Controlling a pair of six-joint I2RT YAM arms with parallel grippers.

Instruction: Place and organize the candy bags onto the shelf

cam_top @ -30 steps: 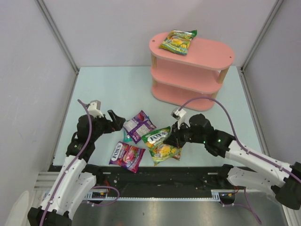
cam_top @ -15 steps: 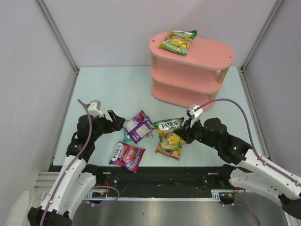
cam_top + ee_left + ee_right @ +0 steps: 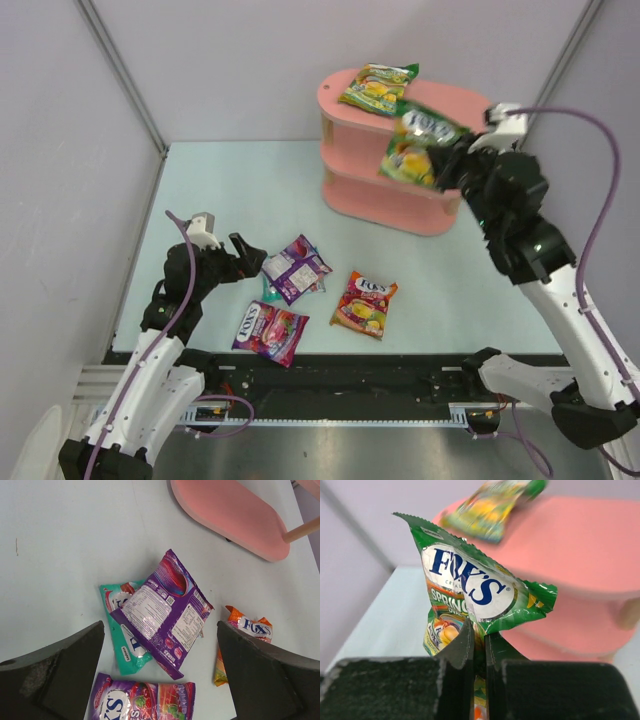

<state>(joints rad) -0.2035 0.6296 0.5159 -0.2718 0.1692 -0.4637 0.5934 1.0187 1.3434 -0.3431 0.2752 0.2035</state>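
My right gripper [image 3: 447, 160] is shut on a green-yellow candy bag [image 3: 417, 145] and holds it in the air beside the top board of the pink shelf [image 3: 470, 112]; the bag [image 3: 470, 587] is pinched between the fingers in the right wrist view. Another green-yellow bag [image 3: 376, 88] lies on the top board. On the table lie a purple bag [image 3: 294, 268] over a teal bag [image 3: 121, 642], a purple-magenta bag [image 3: 269, 330] and an orange-red bag [image 3: 365, 303]. My left gripper [image 3: 248, 256] is open and empty, just left of the purple bag [image 3: 165, 610].
Grey walls close in the table on the left, back and right. The shelf's lower boards [image 3: 390, 170] stand at the back right. A black rail [image 3: 340, 370] runs along the near edge.
My right gripper has lifted the green-yellow bag off the table and carried it up and back to the shelf's top board. The orange-red bag beneath it now shows. The left arm has not moved.
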